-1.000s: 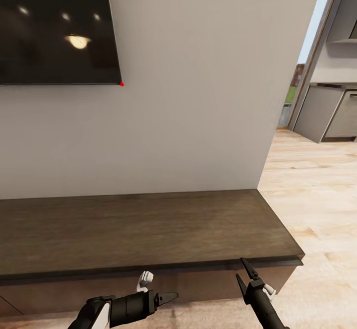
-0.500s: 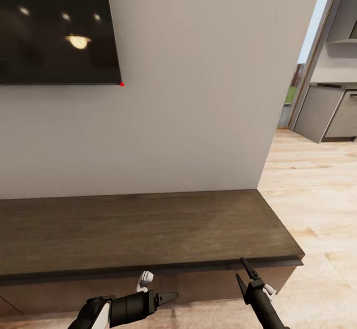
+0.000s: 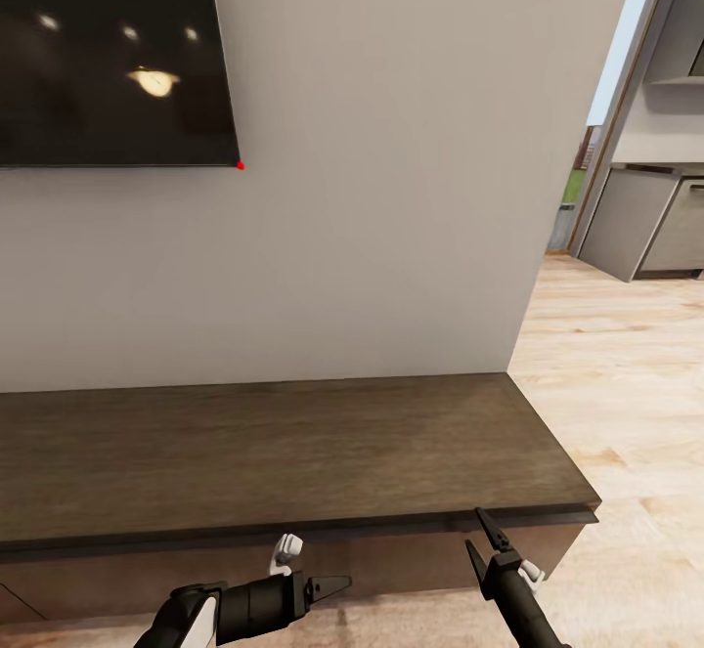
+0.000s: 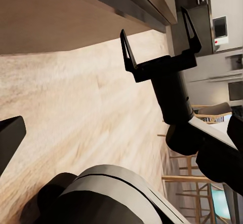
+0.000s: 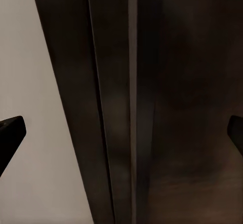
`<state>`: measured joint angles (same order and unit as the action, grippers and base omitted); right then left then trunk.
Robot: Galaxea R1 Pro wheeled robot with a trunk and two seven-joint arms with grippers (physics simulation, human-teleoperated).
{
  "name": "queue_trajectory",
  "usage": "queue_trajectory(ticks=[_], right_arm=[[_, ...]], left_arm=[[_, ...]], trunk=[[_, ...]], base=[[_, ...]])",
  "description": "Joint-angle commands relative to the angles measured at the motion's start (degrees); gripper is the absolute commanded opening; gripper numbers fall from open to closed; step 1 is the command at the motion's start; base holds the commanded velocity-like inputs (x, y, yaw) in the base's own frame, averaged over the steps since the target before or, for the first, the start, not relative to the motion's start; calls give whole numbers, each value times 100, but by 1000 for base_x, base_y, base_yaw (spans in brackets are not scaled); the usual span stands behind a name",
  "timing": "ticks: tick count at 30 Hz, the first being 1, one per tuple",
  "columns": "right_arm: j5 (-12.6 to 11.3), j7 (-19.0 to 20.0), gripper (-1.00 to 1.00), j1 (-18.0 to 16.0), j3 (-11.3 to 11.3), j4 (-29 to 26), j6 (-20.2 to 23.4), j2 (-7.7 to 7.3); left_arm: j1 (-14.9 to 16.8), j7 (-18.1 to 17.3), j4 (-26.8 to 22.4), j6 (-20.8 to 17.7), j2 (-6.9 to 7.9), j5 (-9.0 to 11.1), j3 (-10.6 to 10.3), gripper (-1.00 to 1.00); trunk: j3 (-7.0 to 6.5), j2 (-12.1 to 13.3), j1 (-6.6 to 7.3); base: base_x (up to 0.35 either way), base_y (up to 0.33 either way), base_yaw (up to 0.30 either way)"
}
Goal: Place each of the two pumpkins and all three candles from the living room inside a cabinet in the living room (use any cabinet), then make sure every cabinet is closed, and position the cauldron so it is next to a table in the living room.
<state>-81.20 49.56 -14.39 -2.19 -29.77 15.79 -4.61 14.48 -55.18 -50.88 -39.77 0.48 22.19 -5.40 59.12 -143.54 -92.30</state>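
The long, low dark-brown cabinet [image 3: 293, 453] runs along the wall right in front of me, its drawer fronts flush under the top's edge. My right gripper [image 3: 479, 536] points up at that front edge near the cabinet's right end, open and empty; the left wrist view shows it too, as the right gripper [image 4: 157, 36] with its fingers spread. In its own view the right gripper [image 5: 121, 133] faces the dark cabinet [image 5: 167, 102] edge. My left gripper [image 3: 328, 586] hangs low before the cabinet front, pointing right, open with nothing in it. Pumpkins and candles are out of view.
A black television [image 3: 108, 52] hangs on the pale wall above the cabinet. Light wood floor [image 3: 626, 413] opens past the cabinet's right end toward grey kitchen units [image 3: 665, 218]. Chairs [image 4: 202, 168] show in the left wrist view.
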Motion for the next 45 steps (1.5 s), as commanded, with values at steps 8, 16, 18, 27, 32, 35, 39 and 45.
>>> queue_trajectory(ticks=[8,16,18,27,32,35,39,45], right_arm=[[-49,10,-100,-2,-1,0,52,-1],[-53,1,-100,-2,-1,6,55,0],[-54,1,-100,-2,-1,6,55,0],[-54,1,-100,-2,-1,6,54,0],[-54,1,-100,-2,-1,6,50,3],[-54,1,-100,-2,-1,6,54,4],[-54,17,-100,-2,-1,15,55,-2],[-54,18,-100,-2,-1,15,55,0]], left_arm=[[3,7,-1,-40,5,39,-14,100],[3,9,-1,-40,7,39,-14,100],[3,9,-1,-40,9,39,-14,100],[3,7,-1,-40,13,45,-14,100],[3,10,-1,-40,14,41,-14,100],[3,8,-1,-40,14,40,-14,100],[3,7,-1,-40,10,39,-14,100],[3,7,-1,-40,15,39,-14,100]], trunk=[[5,-2,1],[5,-2,1],[5,-2,1],[5,-2,1],[5,-2,1],[5,-2,1],[5,-2,1],[5,-2,1]], base=[[0,0,0],[0,0,0],[0,0,0],[0,0,0],[0,0,0],[0,0,0],[-176,0,0],[-113,0,0]])
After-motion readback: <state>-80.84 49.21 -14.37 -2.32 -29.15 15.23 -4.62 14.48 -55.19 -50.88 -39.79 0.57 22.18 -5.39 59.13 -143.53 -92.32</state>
